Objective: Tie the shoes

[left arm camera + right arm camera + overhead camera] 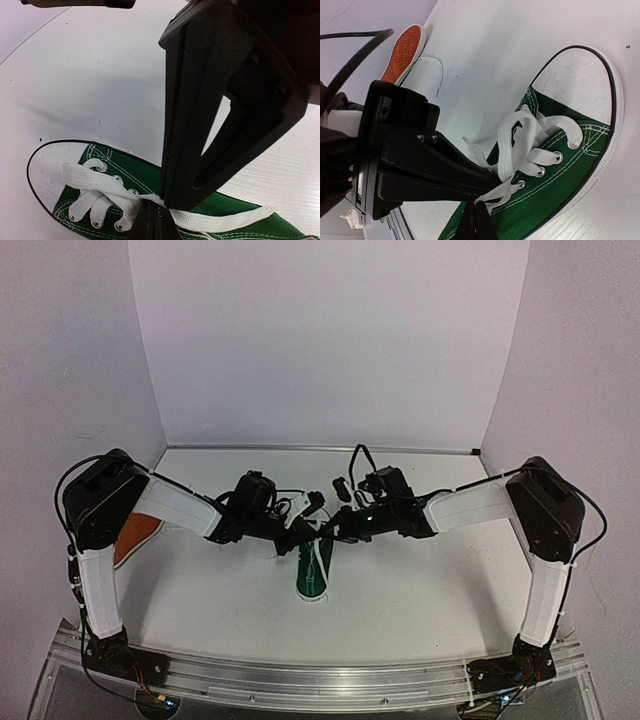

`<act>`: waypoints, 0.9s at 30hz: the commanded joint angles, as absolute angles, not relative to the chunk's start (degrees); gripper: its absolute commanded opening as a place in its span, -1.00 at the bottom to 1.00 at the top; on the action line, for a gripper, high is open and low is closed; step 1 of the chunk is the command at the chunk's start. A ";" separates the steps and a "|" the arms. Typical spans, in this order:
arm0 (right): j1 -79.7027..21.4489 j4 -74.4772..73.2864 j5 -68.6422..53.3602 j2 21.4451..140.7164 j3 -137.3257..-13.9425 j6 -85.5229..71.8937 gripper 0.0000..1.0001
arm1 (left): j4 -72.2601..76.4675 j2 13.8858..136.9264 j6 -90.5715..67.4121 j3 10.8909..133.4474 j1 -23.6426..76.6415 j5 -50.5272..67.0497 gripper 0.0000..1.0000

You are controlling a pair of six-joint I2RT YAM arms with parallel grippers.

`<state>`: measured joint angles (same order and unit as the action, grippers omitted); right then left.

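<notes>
- orange-red shoe (137, 533): far left, partly behind the left arm (180, 505), on its side with sole showing. Well apart from the work, blocks nothing.
- left gripper (159, 204): clamped on the white lace (225, 220), low over the tongue.
- green shoe (314, 568): mid table (430, 590), toe toward the arm bases, between both grippers.
- right gripper (479, 202): pinching a lace strand by the eyelets.
- Risks: the heads are crowded and could collide. The flat lace may slip from the pinch. A hard pull could drag the light shoe.

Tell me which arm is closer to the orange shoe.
Left. The left arm passes right beside the orange shoe; the right arm reaches in from beyond the green shoe, whose lace both arms' fingers pinch.
</notes>
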<state>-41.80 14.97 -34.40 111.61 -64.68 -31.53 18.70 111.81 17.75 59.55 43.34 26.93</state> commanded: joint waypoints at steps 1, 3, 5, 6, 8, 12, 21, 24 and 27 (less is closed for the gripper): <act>-42.56 18.19 -36.74 111.95 -67.35 -31.64 -1.00 | 20.74 113.54 15.94 60.09 42.47 28.80 -1.00; -43.01 18.19 -37.20 112.64 -67.70 -31.77 -1.00 | 23.05 113.76 14.65 59.45 41.99 29.87 -1.00; -43.25 18.28 -37.57 113.47 -68.00 -31.95 -1.00 | 24.92 113.97 13.75 58.94 41.63 31.15 -1.00; -43.45 18.28 -37.72 113.87 -68.14 -32.10 -1.00 | 25.63 114.03 13.50 58.79 41.54 31.67 -1.00; -43.53 18.33 -37.87 114.63 -68.30 -32.34 -1.00 | 26.48 114.27 13.32 58.71 41.49 33.02 -1.00; -43.51 18.27 -37.55 115.22 -68.29 -32.51 -1.00 | 29.65 114.49 12.33 57.85 40.97 37.22 -1.00; -43.12 18.28 -37.62 112.89 -65.99 -31.81 -0.80 | 38.13 116.55 6.50 57.52 39.38 44.21 -1.00; -42.72 18.28 -37.67 112.00 -65.35 -31.56 -0.72 | 38.95 117.87 5.74 58.33 39.31 44.47 -1.00; -41.98 18.28 -38.23 111.14 -64.69 -31.40 -0.62 | 39.87 119.11 4.76 58.96 39.21 44.98 -1.00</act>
